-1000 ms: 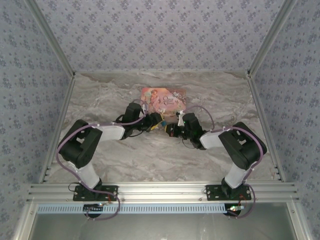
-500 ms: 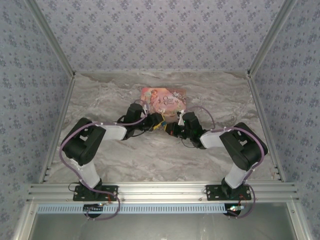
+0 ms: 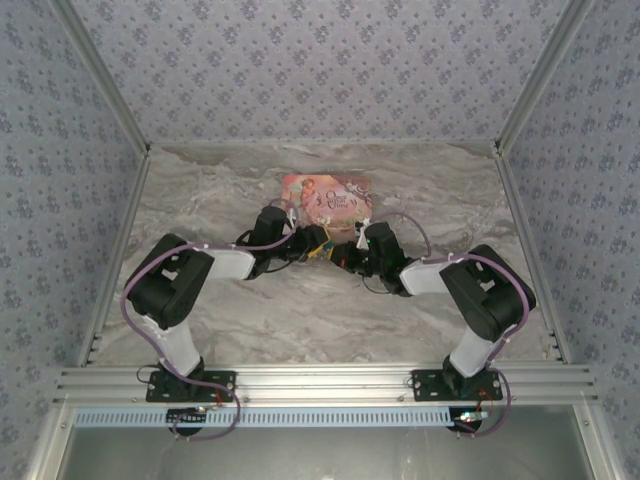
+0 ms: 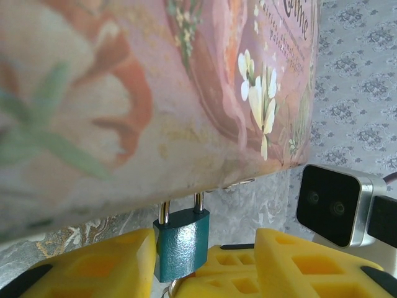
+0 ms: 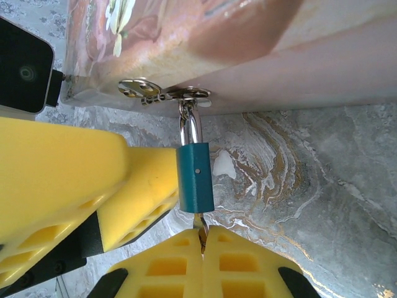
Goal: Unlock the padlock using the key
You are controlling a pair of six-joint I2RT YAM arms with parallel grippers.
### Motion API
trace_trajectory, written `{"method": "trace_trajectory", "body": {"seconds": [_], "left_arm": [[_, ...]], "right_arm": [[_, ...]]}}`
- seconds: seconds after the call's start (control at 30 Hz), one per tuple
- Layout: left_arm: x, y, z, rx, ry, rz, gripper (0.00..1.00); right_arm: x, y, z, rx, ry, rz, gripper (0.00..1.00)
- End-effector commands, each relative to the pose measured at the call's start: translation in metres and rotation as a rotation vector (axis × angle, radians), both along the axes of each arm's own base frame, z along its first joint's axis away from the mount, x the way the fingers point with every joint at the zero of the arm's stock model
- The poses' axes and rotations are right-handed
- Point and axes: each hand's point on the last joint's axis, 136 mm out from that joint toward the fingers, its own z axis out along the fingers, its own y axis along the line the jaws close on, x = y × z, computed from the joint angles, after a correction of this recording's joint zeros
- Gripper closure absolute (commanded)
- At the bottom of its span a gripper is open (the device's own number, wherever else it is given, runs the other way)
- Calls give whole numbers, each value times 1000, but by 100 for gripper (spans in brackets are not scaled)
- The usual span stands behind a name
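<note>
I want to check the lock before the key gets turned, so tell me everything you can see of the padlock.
The padlock is tiny, with a teal body that looks like painted metal and a silvery shackle. A small dot marks its narrow side. The shackle looks closed and passes through the metal hasp on the pink box. The left gripper has the body between its open yellow fingers. The key, pinched by the right gripper, enters the end opposite the shackle.

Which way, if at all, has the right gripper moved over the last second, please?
Hardly at all: in the top view the right gripper has stayed about where it was.
</note>
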Motion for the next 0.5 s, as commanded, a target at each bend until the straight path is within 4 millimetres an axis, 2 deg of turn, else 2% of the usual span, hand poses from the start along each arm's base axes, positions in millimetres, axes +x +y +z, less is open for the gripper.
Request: {"method": "trace_trajectory", "body": {"seconds": [0.0,0.47], "left_arm": [[-11,0,-21,55,102,1,54],[-11,-8,-21,34,117,-23,54]], "right_arm": [[6,7,26,50,-44,11,100],[8,12,35,89,-52,14,100]]}}
